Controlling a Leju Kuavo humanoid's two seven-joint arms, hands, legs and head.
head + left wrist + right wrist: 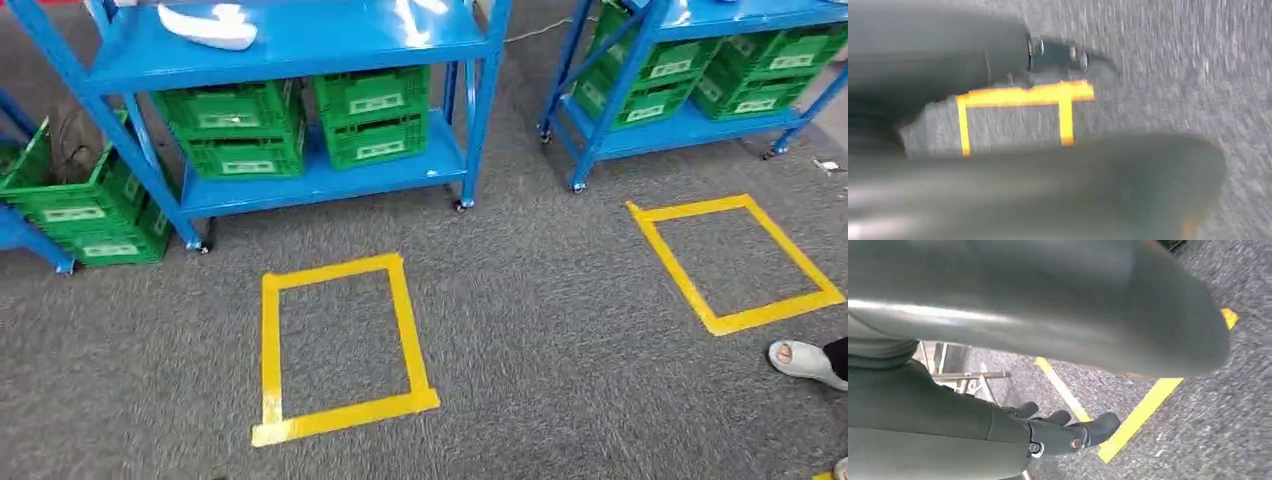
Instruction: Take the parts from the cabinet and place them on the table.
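Parts (212, 25) for the task lie white on the top shelf of the blue cabinet (300, 45), upper left of the head frame.

Grey carpet (560, 330) spans the lower frame, marked by one yellow tape square (268, 350) at lower centre and another (680, 275) at right. Green crates (375, 115) fill the cabinet's lower shelf, with more on a second blue rack (690, 125) at upper right. A person's slippered foot (805, 362) sits at the right edge. The right robot hand (1068, 432) hangs over the carpet, fingers loosely extended, holding nothing; the left robot hand (1058, 55) is too blurred to tell. Judged from this, the approach step is under way: next comes stepping closer and raising an arm to the shelf.
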